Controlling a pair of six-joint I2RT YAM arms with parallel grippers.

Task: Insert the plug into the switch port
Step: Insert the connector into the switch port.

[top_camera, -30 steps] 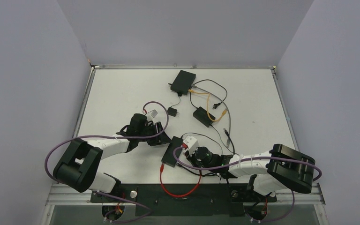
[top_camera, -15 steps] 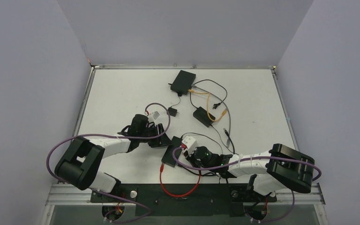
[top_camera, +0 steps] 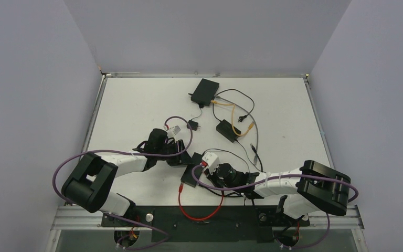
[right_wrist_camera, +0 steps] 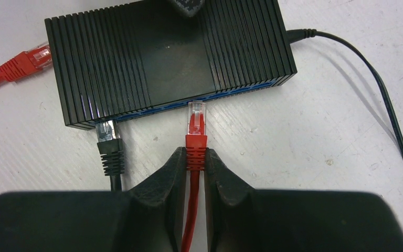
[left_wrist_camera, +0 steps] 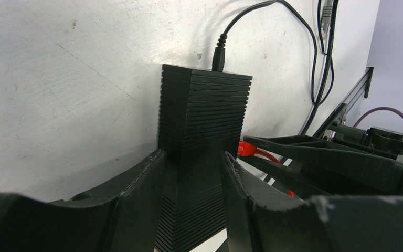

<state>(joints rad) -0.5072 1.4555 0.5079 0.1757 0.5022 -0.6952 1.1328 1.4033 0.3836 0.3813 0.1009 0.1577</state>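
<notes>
The switch (right_wrist_camera: 136, 58) is a black ribbed box lying flat near the table's front (top_camera: 191, 176). My right gripper (right_wrist_camera: 195, 157) is shut on the red plug (right_wrist_camera: 196, 123), just behind its clear tip. That tip touches the switch's blue port face and looks barely entered. My left gripper (left_wrist_camera: 191, 157) stands over the switch's top (left_wrist_camera: 204, 105) with its jaws part open. One of its fingertips (right_wrist_camera: 189, 5) shows at the switch's back edge; whether it presses down I cannot tell. In the top view the left gripper (top_camera: 182, 156) and the right gripper (top_camera: 205, 170) face each other across the switch.
A black plug (right_wrist_camera: 107, 139) sits in a port to the left of the red one, and another red plug (right_wrist_camera: 29, 60) lies at the switch's left end. A power lead (right_wrist_camera: 346, 47) leaves its right end. Farther back lie a second black box (top_camera: 204, 90), an adapter (top_camera: 227, 129) and tangled cables (top_camera: 241, 115).
My left arm has barely moved, its gripper staying by the switch, and its jaws have narrowed a little. My right gripper has stayed almost still at the switch with the plug.
</notes>
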